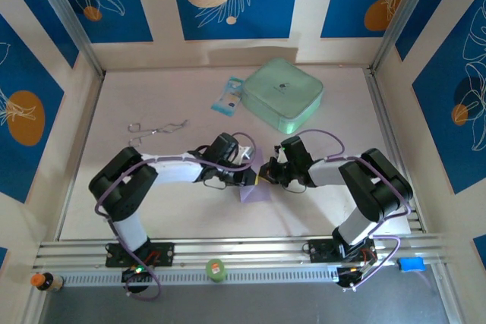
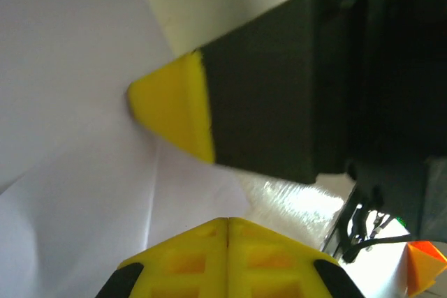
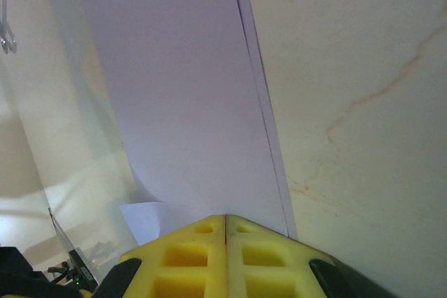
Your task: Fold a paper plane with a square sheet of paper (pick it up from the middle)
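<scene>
The square sheet of paper (image 1: 254,191) is pale lavender and lies creased on the table between the two arms. My left gripper (image 1: 254,175) and right gripper (image 1: 266,175) meet tip to tip over its middle. Seen from the left wrist, the left gripper (image 2: 228,220) is shut with its tip at the paper (image 2: 77,68), and the right gripper's yellow fingertip (image 2: 171,109) rests on a fold line. From the right wrist, the right gripper (image 3: 225,217) is shut, its tip on the paper (image 3: 181,88), which has a doubled edge along its right side. Nothing shows between either pair of jaws.
A mint-green case (image 1: 285,95) and a blue-white packet (image 1: 228,98) lie at the back of the table. A pair of metal scissors lies at the left. A small green round object (image 1: 216,269) sits on the front rail. Light glares on the table beside the paper.
</scene>
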